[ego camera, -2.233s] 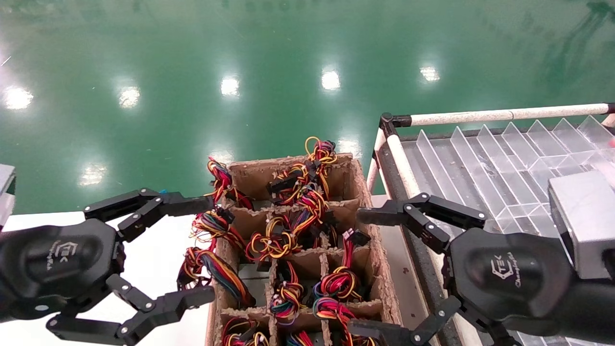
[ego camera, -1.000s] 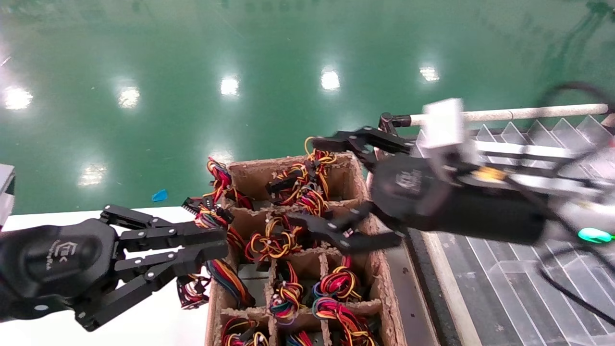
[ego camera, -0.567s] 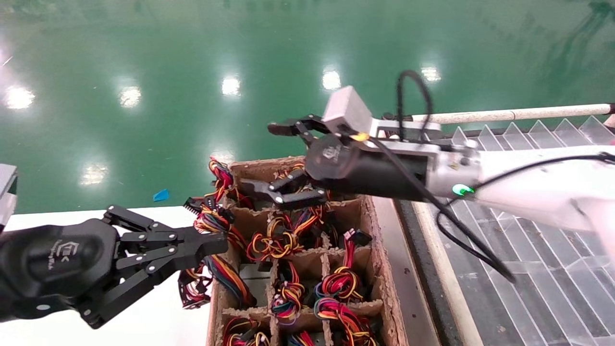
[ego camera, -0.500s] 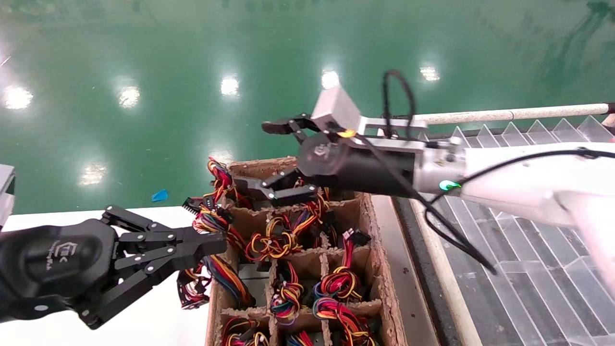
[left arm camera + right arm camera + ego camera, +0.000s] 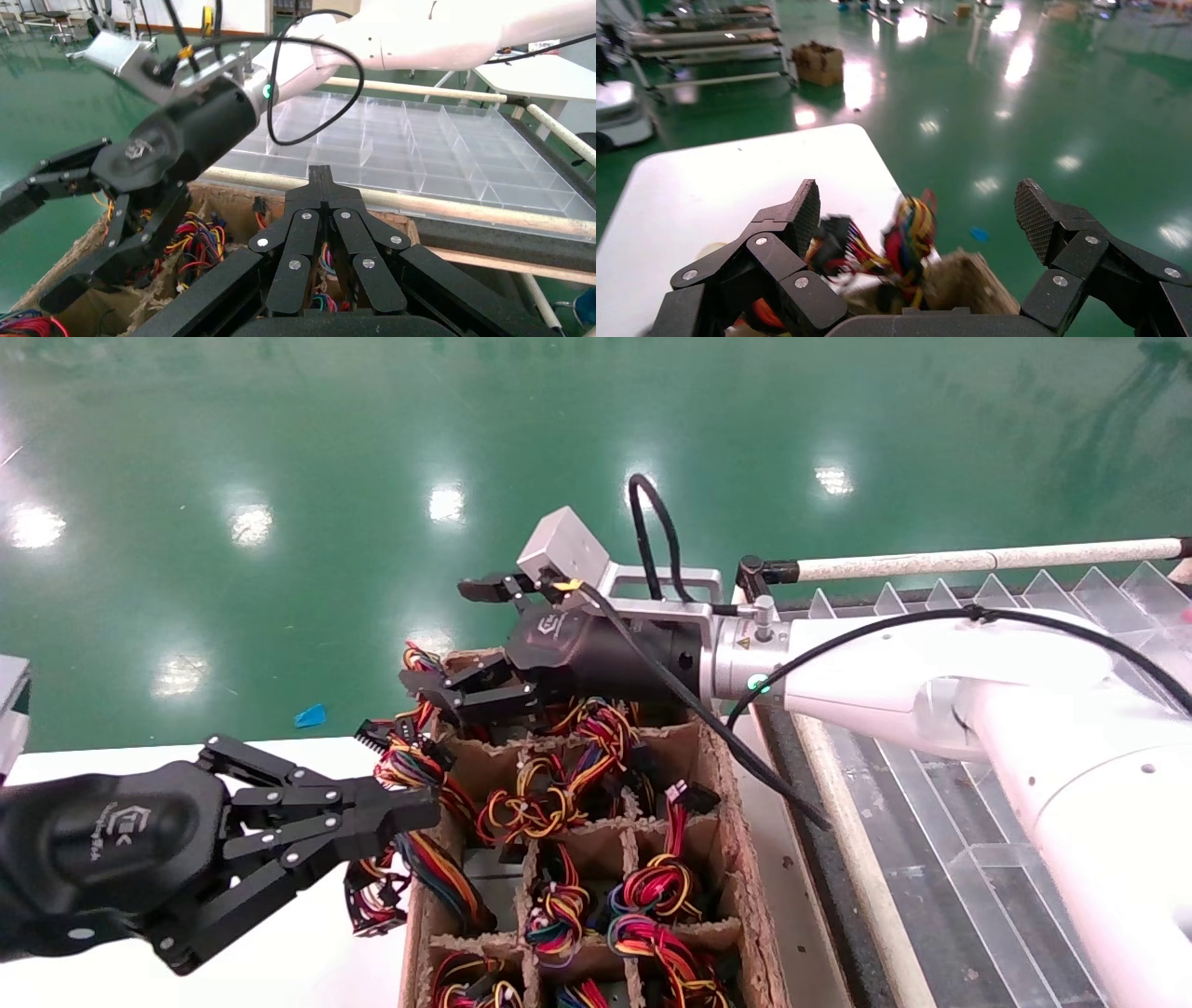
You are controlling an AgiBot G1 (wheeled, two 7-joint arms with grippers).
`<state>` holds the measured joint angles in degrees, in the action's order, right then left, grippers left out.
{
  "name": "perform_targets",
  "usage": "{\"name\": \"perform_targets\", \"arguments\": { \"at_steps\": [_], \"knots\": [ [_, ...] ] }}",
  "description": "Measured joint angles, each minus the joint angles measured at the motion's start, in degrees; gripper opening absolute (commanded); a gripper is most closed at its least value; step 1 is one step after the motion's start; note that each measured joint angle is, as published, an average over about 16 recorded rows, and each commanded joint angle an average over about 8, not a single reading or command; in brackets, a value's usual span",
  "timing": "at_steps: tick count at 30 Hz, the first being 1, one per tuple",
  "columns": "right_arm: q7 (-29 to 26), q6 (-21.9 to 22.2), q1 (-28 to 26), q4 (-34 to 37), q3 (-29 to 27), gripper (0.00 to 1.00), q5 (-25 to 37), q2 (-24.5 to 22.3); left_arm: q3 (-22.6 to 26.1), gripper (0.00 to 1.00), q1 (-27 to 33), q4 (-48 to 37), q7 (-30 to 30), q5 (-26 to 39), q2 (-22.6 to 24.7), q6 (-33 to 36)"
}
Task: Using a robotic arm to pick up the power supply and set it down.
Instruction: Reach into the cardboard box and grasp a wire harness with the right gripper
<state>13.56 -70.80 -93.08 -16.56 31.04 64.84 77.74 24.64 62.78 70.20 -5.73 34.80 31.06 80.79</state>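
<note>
No text reads clearly (left claw [image 5: 410,812] script illegible).

Divided carton [image 5: 736,859] sits between white table [image 5: 307,971] and clear tray [image 5: 978,822].

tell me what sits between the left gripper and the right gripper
In the head view, multicoloured wire bundles hanging over the cardboard box edge lie between the shut left gripper and the open right gripper.

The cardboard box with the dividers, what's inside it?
The cardboard box holds multicoloured wire bundles in its compartments. No power supply body shows clearly; the right gripper, jaws open, covers part of the far row.
</note>
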Motion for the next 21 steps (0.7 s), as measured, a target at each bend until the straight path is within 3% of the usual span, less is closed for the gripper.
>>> {"name": "perform_targets", "arguments": {
  "at_steps": [3, 5, 21],
  "knots": [
    [-0.23, 2.49, 0.33, -0.15, 1.58, 0.08, -0.65, 0.57, 0.00, 0.00, 0.00, 0.00, 0.00, 0.00, 0.00, 0.00],
    [-0.73, 4.30, 0.76, -0.89, 2.84, 0.00, -1.31, 0.75, 0.00, 0.00, 0.00, 0.00, 0.00, 0.00, 0.00, 0.00],
    [-6.99, 16.19, 3.65, -9.15, 15.22, 0.00, -8.77, 0.66, 0.00, 0.00, 0.00, 0.00, 0.00, 0.00, 0.00, 0.00]
  ]
}}
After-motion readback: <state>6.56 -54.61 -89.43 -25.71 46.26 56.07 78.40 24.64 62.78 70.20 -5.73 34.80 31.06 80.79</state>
